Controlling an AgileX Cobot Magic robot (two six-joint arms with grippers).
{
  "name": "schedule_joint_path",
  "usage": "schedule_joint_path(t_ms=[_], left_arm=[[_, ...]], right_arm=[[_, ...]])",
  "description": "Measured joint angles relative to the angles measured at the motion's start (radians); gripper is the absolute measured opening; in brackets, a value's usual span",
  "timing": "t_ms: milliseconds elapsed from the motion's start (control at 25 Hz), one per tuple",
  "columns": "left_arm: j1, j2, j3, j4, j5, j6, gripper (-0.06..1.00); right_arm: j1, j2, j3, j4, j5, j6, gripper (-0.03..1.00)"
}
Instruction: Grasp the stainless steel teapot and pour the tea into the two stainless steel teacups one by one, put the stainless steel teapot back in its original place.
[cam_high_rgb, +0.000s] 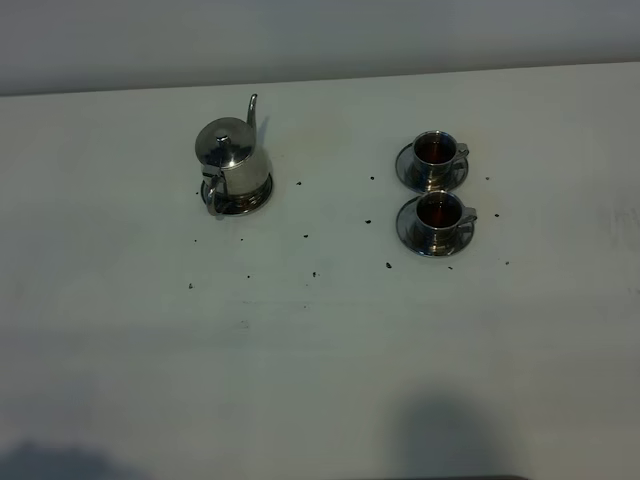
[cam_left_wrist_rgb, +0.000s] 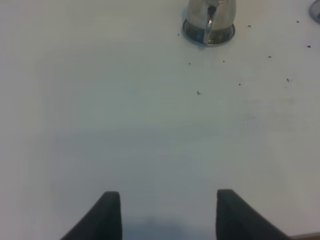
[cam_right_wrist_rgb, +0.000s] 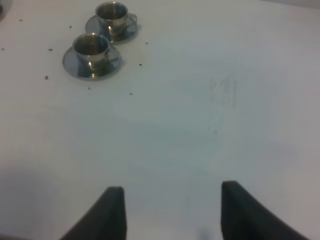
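The stainless steel teapot (cam_high_rgb: 234, 168) stands upright on the white table at the left, lid on, spout pointing to the back; its base and handle also show in the left wrist view (cam_left_wrist_rgb: 209, 21). Two stainless steel teacups sit on saucers at the right, one behind (cam_high_rgb: 435, 153) (cam_right_wrist_rgb: 113, 15) and one in front (cam_high_rgb: 438, 215) (cam_right_wrist_rgb: 92, 49), each holding dark reddish-brown tea (cam_high_rgb: 437, 208). My left gripper (cam_left_wrist_rgb: 167, 200) is open, well short of the teapot, holding nothing. Equally open and empty, my right gripper (cam_right_wrist_rgb: 172, 197) hangs far from the cups. Neither arm shows in the high view.
Small dark specks (cam_high_rgb: 314, 273) lie scattered on the white table (cam_high_rgb: 320, 350) between and in front of the teapot and cups. The table's far edge (cam_high_rgb: 320, 80) meets a grey wall.
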Motion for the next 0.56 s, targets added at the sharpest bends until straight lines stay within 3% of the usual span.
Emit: schedule_joint_path(t_ms=[560], left_arm=[[0.0, 0.0, 0.0, 0.0, 0.0, 0.0, 0.46]], right_arm=[[0.0, 0.0, 0.0, 0.0, 0.0, 0.0, 0.42]])
